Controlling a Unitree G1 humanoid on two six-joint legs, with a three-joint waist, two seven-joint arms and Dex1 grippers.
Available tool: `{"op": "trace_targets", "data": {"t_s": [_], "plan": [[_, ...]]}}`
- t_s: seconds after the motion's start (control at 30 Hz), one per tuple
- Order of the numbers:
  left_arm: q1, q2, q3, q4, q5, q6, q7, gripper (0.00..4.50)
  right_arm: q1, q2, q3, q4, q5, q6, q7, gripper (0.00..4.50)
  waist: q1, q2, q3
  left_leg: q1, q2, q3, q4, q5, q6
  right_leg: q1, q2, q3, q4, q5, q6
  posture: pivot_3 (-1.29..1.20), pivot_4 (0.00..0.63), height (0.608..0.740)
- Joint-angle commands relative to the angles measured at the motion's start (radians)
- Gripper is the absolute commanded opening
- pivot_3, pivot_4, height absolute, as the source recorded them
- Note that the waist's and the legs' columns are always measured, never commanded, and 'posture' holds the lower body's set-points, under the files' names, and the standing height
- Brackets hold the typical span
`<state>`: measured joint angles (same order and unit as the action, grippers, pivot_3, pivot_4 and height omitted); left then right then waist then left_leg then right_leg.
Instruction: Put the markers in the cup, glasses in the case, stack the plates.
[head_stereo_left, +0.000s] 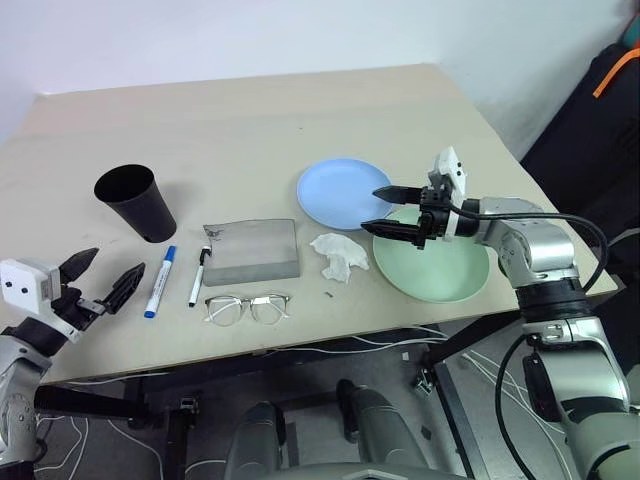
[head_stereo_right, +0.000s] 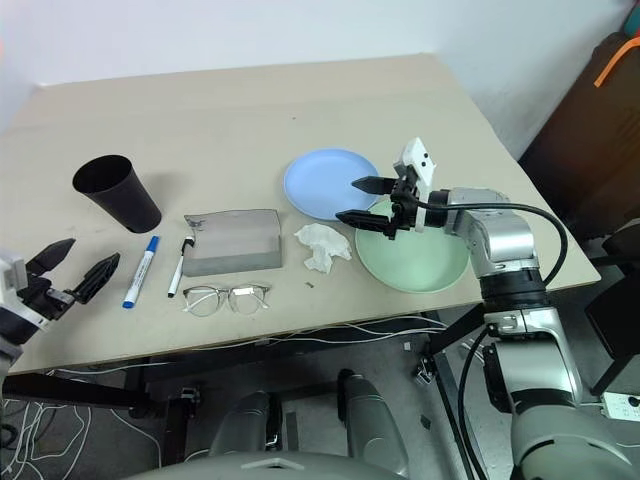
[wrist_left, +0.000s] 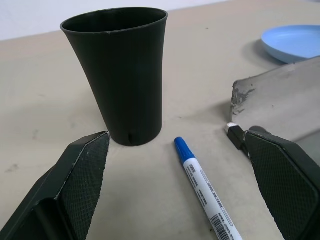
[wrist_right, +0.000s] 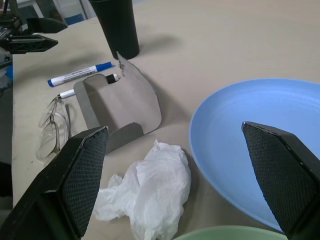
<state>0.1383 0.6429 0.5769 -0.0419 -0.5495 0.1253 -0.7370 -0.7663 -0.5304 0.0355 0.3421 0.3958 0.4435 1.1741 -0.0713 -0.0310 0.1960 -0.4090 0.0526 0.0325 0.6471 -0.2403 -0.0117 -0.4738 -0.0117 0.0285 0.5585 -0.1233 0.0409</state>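
1. Over the near rim of the light blue plate (head_stereo_left: 343, 192) and the far rim of the mint green plate (head_stereo_left: 432, 264): right pincer (head_stereo_left: 385, 211), fingers spread wide, holding nothing, touching nothing.
2. Right forearm reaching in from the right edge of the bench (head_stereo_left: 250, 110), pincer pointing leftward and about level.
3. Over the near left part of the bench: left pincer (head_stereo_left: 104, 276), fingers spread wide, empty, pointing toward the cup (head_stereo_left: 137, 201) and well short of it.
4. Beside the cup, nearer: blue-capped marker (head_stereo_left: 159, 281) and black-capped marker (head_stereo_left: 198, 276), lying side by side, apart.
5. Right of the markers: grey case (head_stereo_left: 252, 250), flat on the bench; glasses (head_stereo_left: 247, 307) just in front of it, outside it.
6. Between case and green plate: crumpled white tissue (head_stereo_left: 338, 255).
7. Plates side by side, unstacked.
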Motion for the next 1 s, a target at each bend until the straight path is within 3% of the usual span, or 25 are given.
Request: {"op": "trace_targets", "data": {"t_s": [0.03,0.37,0.6,1.0], "plan": [[-0.032,0.014,0.015,-0.012,0.008,-0.027,0.004,4.49,-0.031,0.004,-0.015,0.000,-0.001,-0.034,0.006,4.50,0.001,0.000,0.000,0.000,0.000,0.000,0.000,0.000,0.000,0.000,0.000,0.000,0.000,0.000,0.000,0.00,0.150,0.733],[-0.136,0.009,-0.053,0.036,0.021,-0.023,-0.033,4.49,-0.013,-0.042,-0.039,-0.020,0.000,0.002,-0.019,4.50,0.000,0.000,0.000,0.000,0.000,0.000,0.000,0.001,0.002,0.000,0.000,0.000,0.001,0.000,0.000,0.00,0.150,0.733],[-0.152,0.001,-0.100,0.018,-0.011,0.002,-0.103,4.49,-0.014,-0.152,-0.056,0.053,-0.031,0.103,-0.059,4.50,0.002,0.000,0.000,0.000,0.000,0.001,0.000,0.001,0.002,0.000,0.000,0.000,0.001,0.000,0.000,0.00,0.150,0.733],[-0.143,-0.002,-0.220,-0.130,-0.059,0.088,-0.194,4.49,-0.109,-0.240,-0.027,0.398,-0.182,0.071,-0.138,4.50,-0.002,0.000,0.000,0.001,-0.001,0.000,0.001,0.002,0.003,0.000,0.001,0.002,0.002,0.000,0.000,0.00,0.150,0.733]]}}
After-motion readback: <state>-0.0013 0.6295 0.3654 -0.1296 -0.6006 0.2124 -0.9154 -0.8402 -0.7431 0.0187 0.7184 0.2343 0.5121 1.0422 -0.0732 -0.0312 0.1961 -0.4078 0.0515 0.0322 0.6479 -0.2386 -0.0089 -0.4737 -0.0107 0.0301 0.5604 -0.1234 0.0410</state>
